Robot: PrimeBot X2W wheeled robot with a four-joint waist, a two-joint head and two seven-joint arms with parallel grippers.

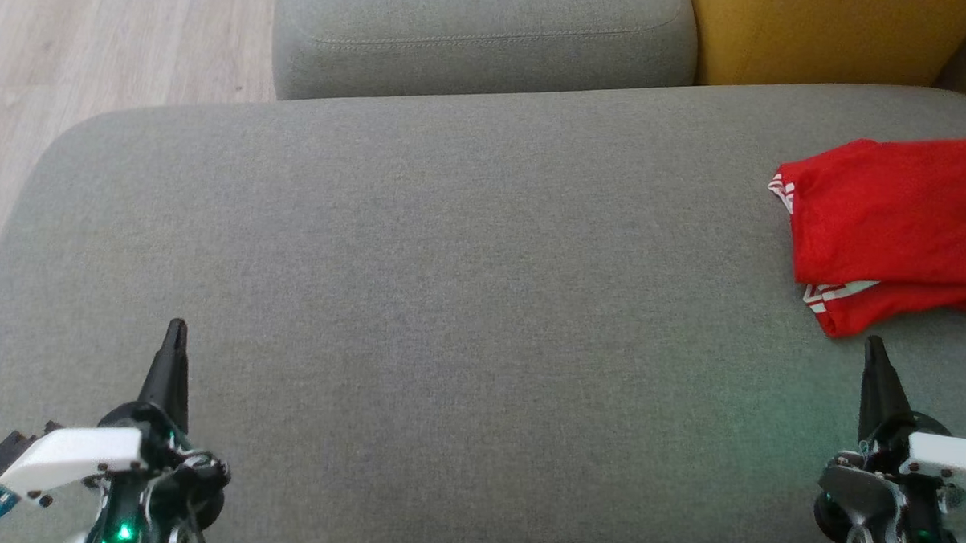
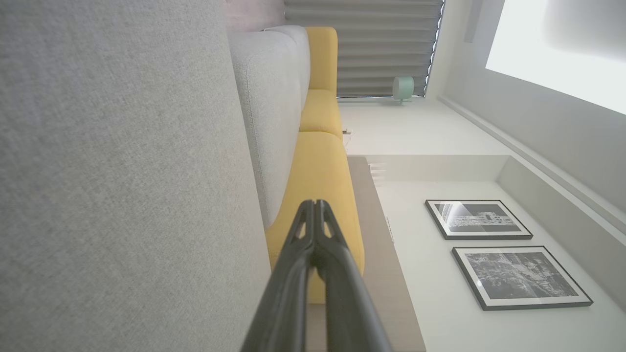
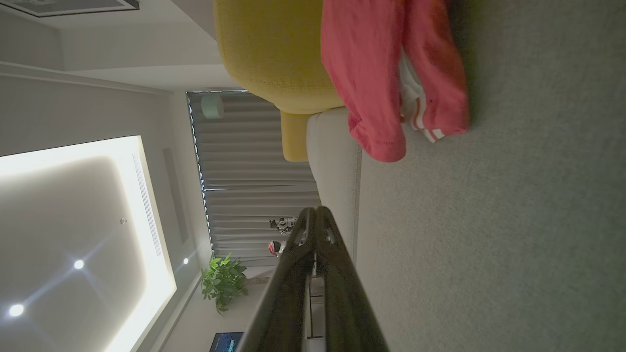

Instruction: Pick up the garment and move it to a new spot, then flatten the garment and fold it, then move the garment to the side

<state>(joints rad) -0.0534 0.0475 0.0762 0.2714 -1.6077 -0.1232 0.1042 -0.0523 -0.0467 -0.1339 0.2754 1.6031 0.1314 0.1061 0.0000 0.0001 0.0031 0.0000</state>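
Nearest you, your left gripper (image 1: 176,335) and right gripper (image 1: 875,349) hover over the cushion (image 1: 451,262), both pinched together on nothing, likely parked clear. Beyond the right one, the garment (image 1: 894,230) lies folded at the cushion's right edge, apparently set aside, so the job looks finished.

left gripper (image 1: 175,331): two long black tapered fingers (image 1: 167,377), white cover, small green light, teal connector | right gripper (image 1: 875,349): same black fingers, white cover, grey metal base
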